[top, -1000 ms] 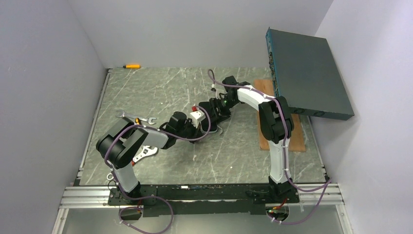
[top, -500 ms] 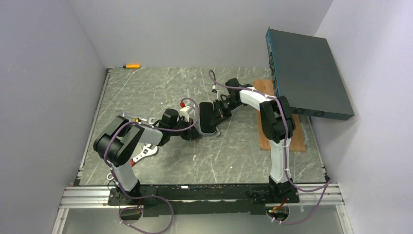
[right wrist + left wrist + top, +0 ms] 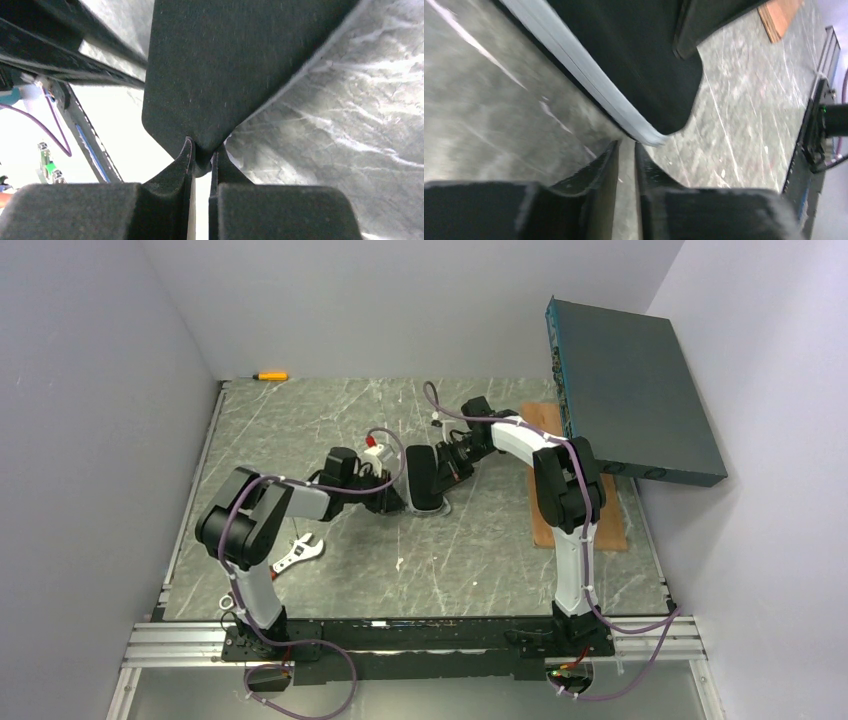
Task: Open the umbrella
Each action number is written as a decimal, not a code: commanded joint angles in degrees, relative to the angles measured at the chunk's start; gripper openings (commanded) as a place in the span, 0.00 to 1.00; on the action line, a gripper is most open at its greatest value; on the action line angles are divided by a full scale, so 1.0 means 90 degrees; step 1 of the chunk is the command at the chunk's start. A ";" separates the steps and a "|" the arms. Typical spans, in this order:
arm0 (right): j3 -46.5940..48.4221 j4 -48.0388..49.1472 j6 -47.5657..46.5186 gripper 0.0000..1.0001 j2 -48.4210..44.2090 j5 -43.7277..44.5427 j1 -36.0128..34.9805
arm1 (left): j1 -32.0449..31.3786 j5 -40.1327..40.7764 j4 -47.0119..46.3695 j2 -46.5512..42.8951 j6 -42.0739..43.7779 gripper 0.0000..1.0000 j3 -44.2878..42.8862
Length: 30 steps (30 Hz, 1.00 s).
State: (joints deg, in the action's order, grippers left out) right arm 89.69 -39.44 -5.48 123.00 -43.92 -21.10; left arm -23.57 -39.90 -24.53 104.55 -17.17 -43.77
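Note:
The umbrella [image 3: 422,478] is a short black oblong bundle on the marble table [image 3: 330,420], mid-table. In the left wrist view it is a black panel with a white rim [image 3: 589,70]. My right gripper [image 3: 447,464] reaches it from the right. In the right wrist view this gripper [image 3: 201,149] is shut on a corner of the black fabric [image 3: 220,65]. My left gripper [image 3: 396,491] lies low at the bundle's left side. In its wrist view its jaws [image 3: 625,146] are nearly closed with only table between them, just below the white rim's tip.
A large dark teal box [image 3: 630,390] leans at the back right over a wooden board [image 3: 577,510]. A wrench [image 3: 296,553] lies near the left arm. An orange-handled screwdriver [image 3: 268,375] lies at the back edge. Walls close three sides.
The bundle has stayed about where it was, and the right gripper has closed on it. My left arm has swung back and left, its wrist now farther from the near edge.

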 commanded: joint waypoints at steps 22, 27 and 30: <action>-0.0461 -0.0419 0.1428 0.00 -0.0214 0.1621 0.0033 | -0.2046 0.3382 -0.0313 -0.1718 0.2158 0.62 0.0930; -0.0439 -0.0454 0.1878 0.00 -0.0218 0.1856 0.0035 | -0.2369 0.4159 -0.0030 -0.1476 0.2028 0.59 0.0681; -0.0408 -0.0471 0.1928 0.00 -0.0197 0.1966 0.0030 | -0.2416 0.4402 0.0091 -0.1327 0.2003 0.55 0.0573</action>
State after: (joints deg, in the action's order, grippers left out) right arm 87.31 -43.99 9.52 120.88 -38.26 -21.15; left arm -44.64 -7.01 -25.02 91.44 2.31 -35.48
